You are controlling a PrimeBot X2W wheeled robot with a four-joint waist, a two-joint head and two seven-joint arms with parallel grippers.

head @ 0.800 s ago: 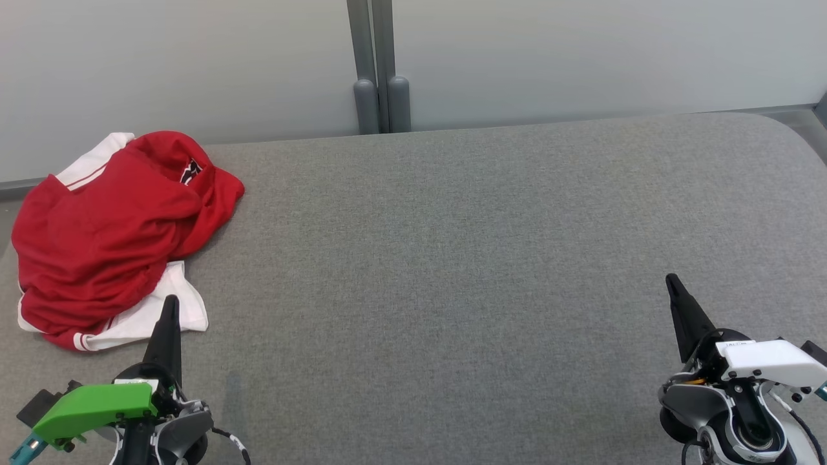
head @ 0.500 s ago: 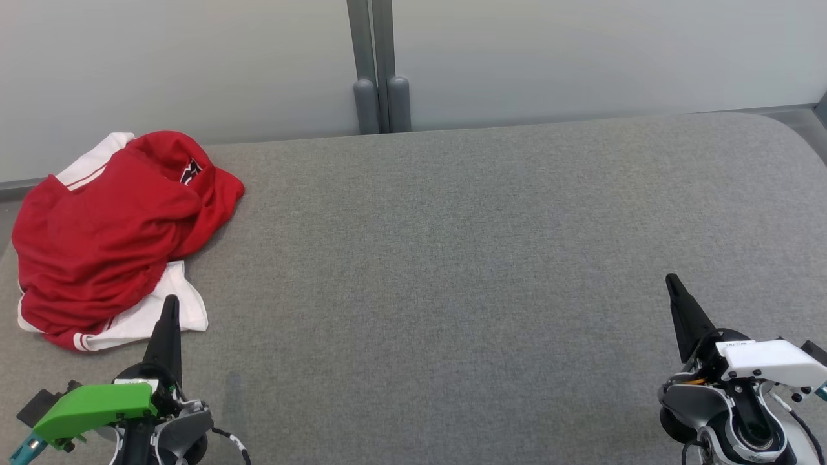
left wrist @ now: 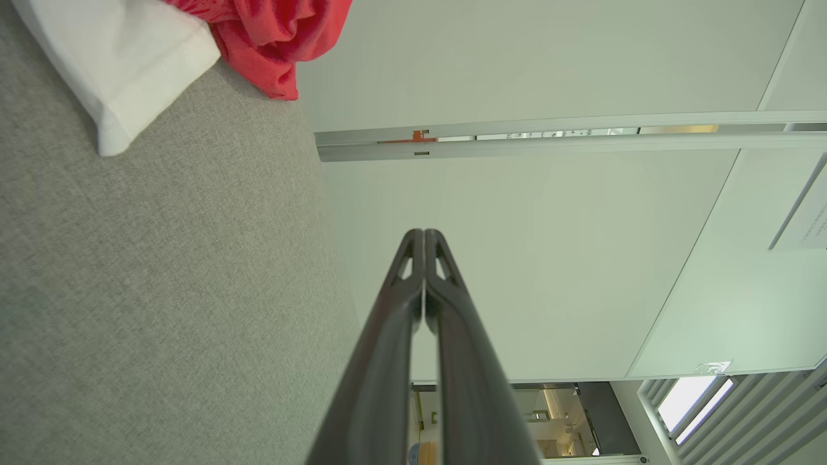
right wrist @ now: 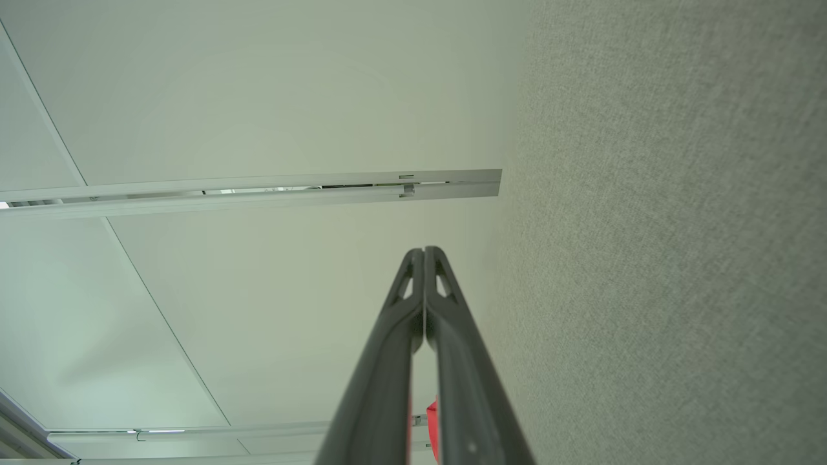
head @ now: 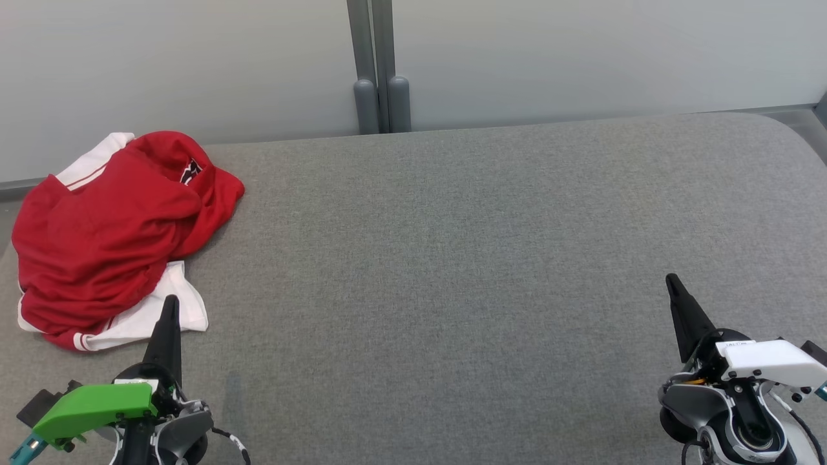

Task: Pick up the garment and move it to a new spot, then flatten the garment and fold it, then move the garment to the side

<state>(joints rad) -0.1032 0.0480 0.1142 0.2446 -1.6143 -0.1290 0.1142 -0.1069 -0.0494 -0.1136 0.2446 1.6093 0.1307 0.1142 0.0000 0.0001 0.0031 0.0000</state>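
Jaws clenched empty on left gripper (head: 169,302) and right gripper (head: 670,280); the red-and-white jersey (head: 103,239), crumpled at the frame's left, looks light and limp, so pinch a raised red fold.

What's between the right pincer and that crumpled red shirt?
Nothing: head view shows bare grey fabric surface from right pincer to the crumpled red-and-white shirt.

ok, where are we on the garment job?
Nothing done yet: the red and white garment lies crumpled at far left of the grey surface. Nothing in hand: left gripper and right gripper are shut, empty, clear of it. Pick-up, move, flatten, fold, set aside all remain.
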